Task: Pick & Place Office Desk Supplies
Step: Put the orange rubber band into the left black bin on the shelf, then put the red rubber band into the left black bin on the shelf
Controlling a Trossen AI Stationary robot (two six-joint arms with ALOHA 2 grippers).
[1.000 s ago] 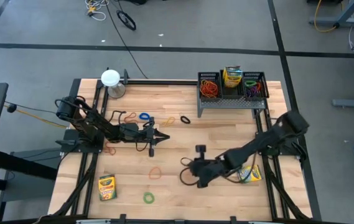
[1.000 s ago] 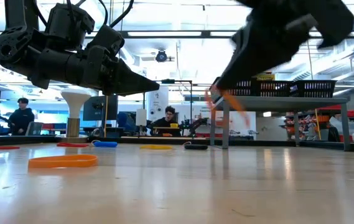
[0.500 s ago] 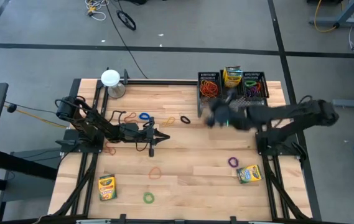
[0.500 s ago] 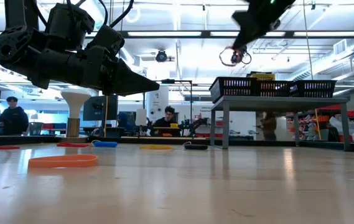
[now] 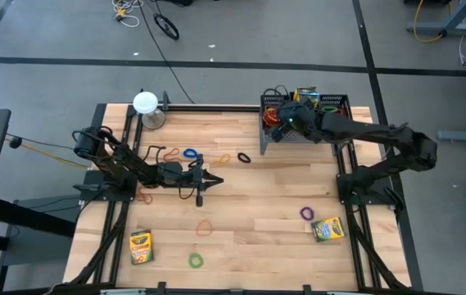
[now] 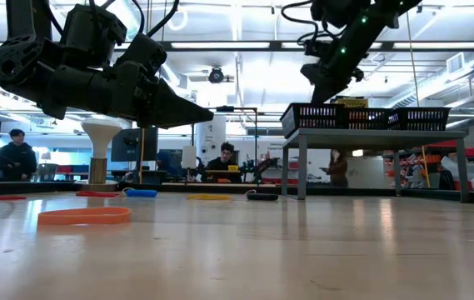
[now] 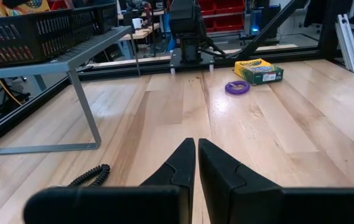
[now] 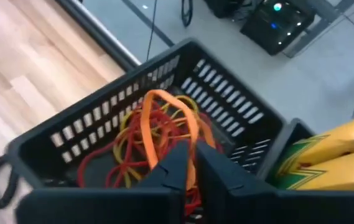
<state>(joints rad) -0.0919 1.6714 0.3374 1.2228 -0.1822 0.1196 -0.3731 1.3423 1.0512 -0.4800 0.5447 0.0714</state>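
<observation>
My right gripper (image 5: 280, 120) hangs over the left compartment of the black mesh rack (image 5: 341, 124) at the table's far right, shut on an orange rubber band (image 8: 164, 106). That compartment holds a pile of red and yellow bands (image 8: 130, 155). A crayon box (image 8: 332, 155) stands in the middle compartment. My left gripper (image 5: 216, 182) is shut and holds nothing. It hovers level over the table's left middle, pointing right. Loose bands lie on the table: purple (image 5: 306, 213), green (image 5: 195, 260), red (image 5: 205, 228), blue (image 5: 190, 153). Two crayon boxes (image 5: 141, 246) (image 5: 328, 229) lie near the front. My right gripper pinches the orange band's near end (image 8: 192, 173) between its two fingertips. The fingers slant down into the compartment from above. The rest of the loop (image 8: 155, 96) lies slack over the pile of bands inside the rack.
A white round-topped object (image 5: 145, 103) stands at the far left corner. Yellow (image 5: 220, 159) and black (image 5: 243, 156) bands lie near the table's far middle. The rack stands on legs, with a gap beneath it (image 6: 378, 162). Bare wood shows in the table's middle.
My right gripper has swung from low over the table's near right, up and toward the far edge, to above the rack's left compartment, turning as it went. The orange band came with it, first dangling below the fingers; now its loop rests on the pile in the compartment.
</observation>
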